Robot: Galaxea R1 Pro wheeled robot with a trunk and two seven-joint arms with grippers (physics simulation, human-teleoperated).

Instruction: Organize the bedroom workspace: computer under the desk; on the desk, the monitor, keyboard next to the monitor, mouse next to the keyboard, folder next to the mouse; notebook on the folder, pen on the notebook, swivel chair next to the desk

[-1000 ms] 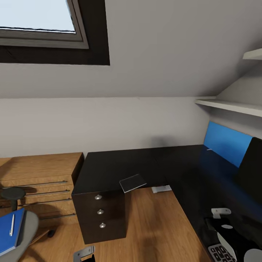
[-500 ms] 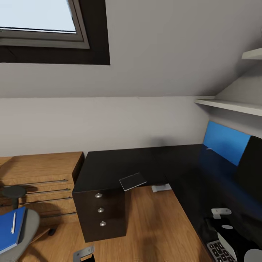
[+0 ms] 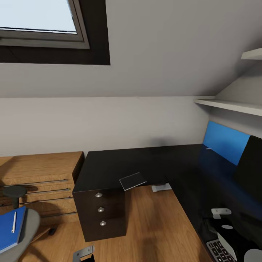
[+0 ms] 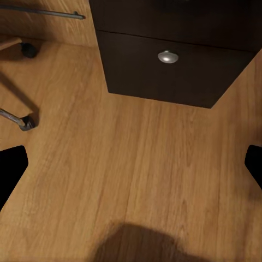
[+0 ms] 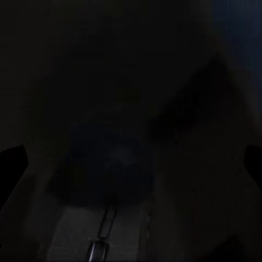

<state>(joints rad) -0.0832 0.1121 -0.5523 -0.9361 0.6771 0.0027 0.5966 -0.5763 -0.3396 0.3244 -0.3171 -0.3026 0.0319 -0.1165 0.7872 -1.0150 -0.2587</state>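
1. We are facing the corner of the L-shaped desk (image 3: 145, 160). The monitor (image 3: 251, 163) stands on it at the right edge of the head view, and a bit of the keyboard (image 3: 218, 251) lies on the black top near the lower right corner. We judge both steps done or nearly done.
2. The blue folder (image 3: 9, 231) lies on the seat of the swivel chair (image 3: 27, 233) at the lower left, with the white pen (image 3: 14, 222) on top of it. Moving them to the desk is not yet done.
3. A thin grey notebook (image 3: 133, 181) rests on the desk edge above the drawer unit (image 3: 101, 213); it has yet to go on the folder.
4. The chair is well apart from the desk, beside the wooden dresser (image 3: 40, 182).
5. The left gripper (image 4: 131, 164) hangs over bare wood floor (image 4: 136, 180), fingers spread and holding nothing.
6. The right wrist view is too dark, so we cannot tell how the right gripper's jaws stand.
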